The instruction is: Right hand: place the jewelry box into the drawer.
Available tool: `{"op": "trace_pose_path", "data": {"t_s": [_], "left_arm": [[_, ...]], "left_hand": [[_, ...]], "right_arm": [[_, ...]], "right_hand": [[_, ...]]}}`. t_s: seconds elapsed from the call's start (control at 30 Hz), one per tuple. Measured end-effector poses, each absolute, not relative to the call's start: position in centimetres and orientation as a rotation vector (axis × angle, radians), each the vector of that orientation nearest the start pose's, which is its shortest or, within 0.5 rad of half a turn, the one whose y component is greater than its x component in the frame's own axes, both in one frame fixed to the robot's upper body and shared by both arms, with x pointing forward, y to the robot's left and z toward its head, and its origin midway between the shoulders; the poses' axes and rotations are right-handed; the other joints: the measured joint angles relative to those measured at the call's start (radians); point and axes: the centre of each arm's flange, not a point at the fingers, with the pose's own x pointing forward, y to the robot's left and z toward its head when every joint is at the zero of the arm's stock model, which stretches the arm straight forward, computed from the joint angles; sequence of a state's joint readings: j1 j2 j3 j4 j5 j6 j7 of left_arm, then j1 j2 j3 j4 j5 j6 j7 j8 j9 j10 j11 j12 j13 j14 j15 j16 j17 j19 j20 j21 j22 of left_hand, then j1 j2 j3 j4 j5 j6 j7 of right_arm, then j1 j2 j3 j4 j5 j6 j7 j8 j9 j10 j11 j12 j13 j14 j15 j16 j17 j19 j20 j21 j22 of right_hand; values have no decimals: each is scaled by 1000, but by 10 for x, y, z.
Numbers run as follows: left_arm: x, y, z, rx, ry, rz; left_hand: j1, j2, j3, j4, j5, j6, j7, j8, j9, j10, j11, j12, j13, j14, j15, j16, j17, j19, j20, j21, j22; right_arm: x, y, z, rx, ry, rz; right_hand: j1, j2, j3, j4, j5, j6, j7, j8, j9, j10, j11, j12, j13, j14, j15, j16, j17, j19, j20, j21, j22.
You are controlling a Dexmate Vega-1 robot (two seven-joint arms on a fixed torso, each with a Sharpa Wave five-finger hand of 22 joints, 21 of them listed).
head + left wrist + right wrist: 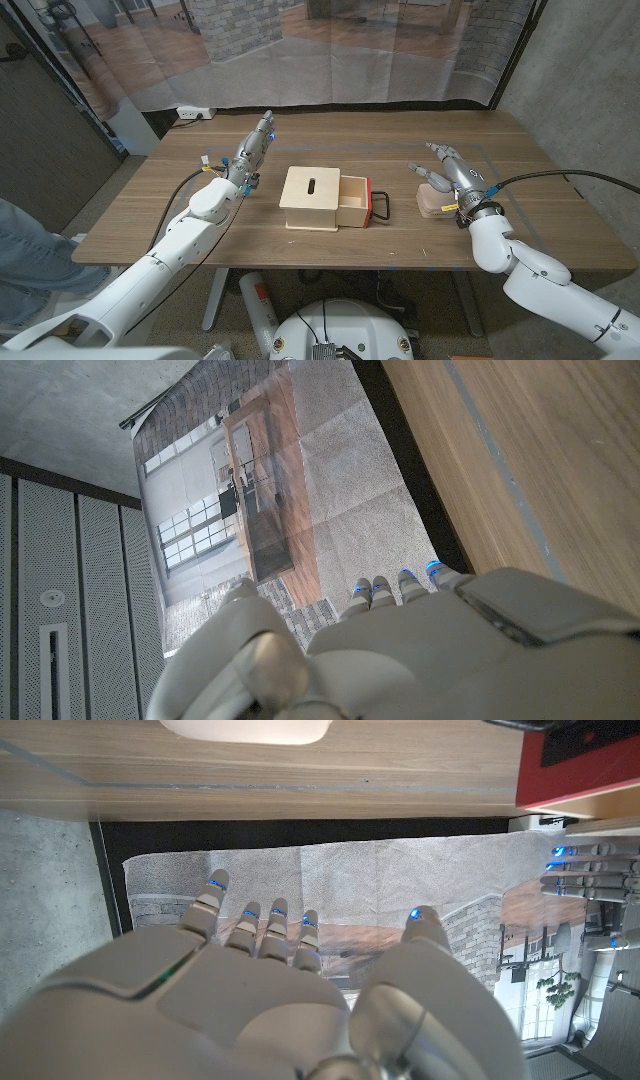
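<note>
The right hand (452,172) hovers above one small pale rounded jewelry box (434,200), fingers spread, holding nothing. The box lies on the wooden table (400,135), right of the drawer. It looks light, rigid and smooth; grasp across its opposite sides. One light wooden drawer cabinet (312,197) stands at centre, its red-lined drawer (362,202) pulled open toward the box. Farther off, the left hand (256,145) is raised, fingers extended together, empty.

Wooden table (330,135) as landmark. Printed backdrop curtain (300,50) hangs behind its far edge. White power strip (193,114) on its far-left corner. Person's jeans-clad leg (25,250) off its left side.
</note>
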State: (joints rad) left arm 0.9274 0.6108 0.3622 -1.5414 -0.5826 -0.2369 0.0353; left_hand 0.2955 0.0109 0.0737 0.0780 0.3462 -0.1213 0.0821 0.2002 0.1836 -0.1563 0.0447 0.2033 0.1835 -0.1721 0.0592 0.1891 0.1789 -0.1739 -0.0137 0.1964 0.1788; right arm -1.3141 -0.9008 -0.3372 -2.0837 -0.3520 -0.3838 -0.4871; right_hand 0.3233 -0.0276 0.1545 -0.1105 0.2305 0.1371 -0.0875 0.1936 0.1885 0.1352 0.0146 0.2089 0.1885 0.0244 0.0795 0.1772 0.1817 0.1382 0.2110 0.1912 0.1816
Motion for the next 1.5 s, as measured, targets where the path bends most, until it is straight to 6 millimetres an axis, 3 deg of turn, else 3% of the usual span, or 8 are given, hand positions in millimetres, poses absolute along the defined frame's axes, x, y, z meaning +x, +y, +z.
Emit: {"op": "trace_pose_path", "data": {"t_s": [0.4,0.77,1.1,1.5], "left_arm": [[615,273,-4,82,-651,-251],[617,272,-3,83,-652,-255],[615,272,-3,87,-652,-255],[613,274,-3,87,-652,-248]], "left_hand": [[0,0,-1,-1,0,0,0,0,0,0,0,0,0,0,0,0,0,0,0,0,0],[4,4,-1,-1,0,5,-5,0,0,0,0,0,0,0,0,0,0,0,0,0,0],[4,4,-1,-1,0,5,-5,0,0,0,0,0,0,0,0,0,0,0,0,0,0],[4,4,-1,-1,0,5,-5,0,0,0,0,0,0,0,0,0,0,0,0,0,0]], "right_arm": [[506,-276,-70,-1174,-569,-329],[509,-271,-73,-1227,-525,-336],[512,-268,-73,-1283,-481,-351],[514,-268,-75,-1343,-440,-363]], "right_hand": [[13,-13,-8,-8,8,-14,4,-5,0,-17,9,-6,0,-1,12,0,0,0,0,0,0],[14,-36,-20,-20,29,-48,12,-6,0,-30,23,-6,0,8,32,8,0,51,0,18,1],[19,-66,-36,-19,62,-124,27,-13,0,-112,43,-17,0,-3,42,8,2,102,5,23,0],[22,-78,-44,-19,73,-141,23,-17,0,-123,45,-17,0,-5,44,8,2,113,9,23,0]]}}
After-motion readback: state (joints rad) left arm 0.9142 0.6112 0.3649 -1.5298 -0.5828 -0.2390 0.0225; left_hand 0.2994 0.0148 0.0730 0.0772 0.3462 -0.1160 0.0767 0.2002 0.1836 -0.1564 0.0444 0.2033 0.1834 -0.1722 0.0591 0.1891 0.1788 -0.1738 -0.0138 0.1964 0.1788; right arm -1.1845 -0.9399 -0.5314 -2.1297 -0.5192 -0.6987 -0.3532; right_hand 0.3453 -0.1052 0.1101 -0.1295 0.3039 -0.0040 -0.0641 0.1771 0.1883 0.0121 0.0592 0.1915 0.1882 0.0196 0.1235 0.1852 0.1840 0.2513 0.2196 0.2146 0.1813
